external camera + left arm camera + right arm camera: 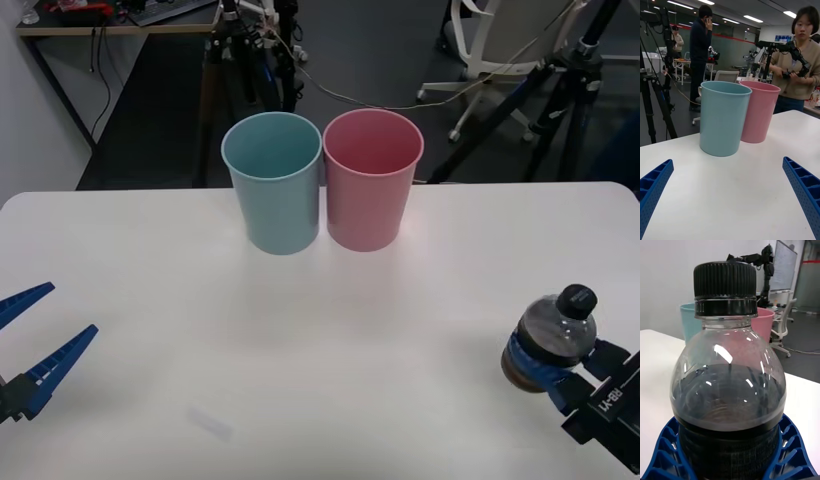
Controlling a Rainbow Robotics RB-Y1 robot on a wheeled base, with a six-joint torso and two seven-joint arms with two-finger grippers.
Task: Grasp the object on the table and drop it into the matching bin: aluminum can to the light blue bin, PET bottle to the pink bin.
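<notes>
the right gripper (pixel 556 372) is at about four o'clock, raised above the white worktop (pixel 150 260), its blue ribbed fingers (pixel 790 450) pinching the ribbed lower body of the pet bottle (pixel 550 340), which is held upright with its dark cap on top and dark contents inside. the light blue bin (pixel 273 180) and the pink bin (pixel 371 178) stand upright, touching side by side near twelve o'clock, blue on the left, well apart from the bottle. the left gripper (pixel 35 335) waits at about eight o'clock over bare worktop, its fingers (pixel 801 187) spread wide and holding nothing.
</notes>
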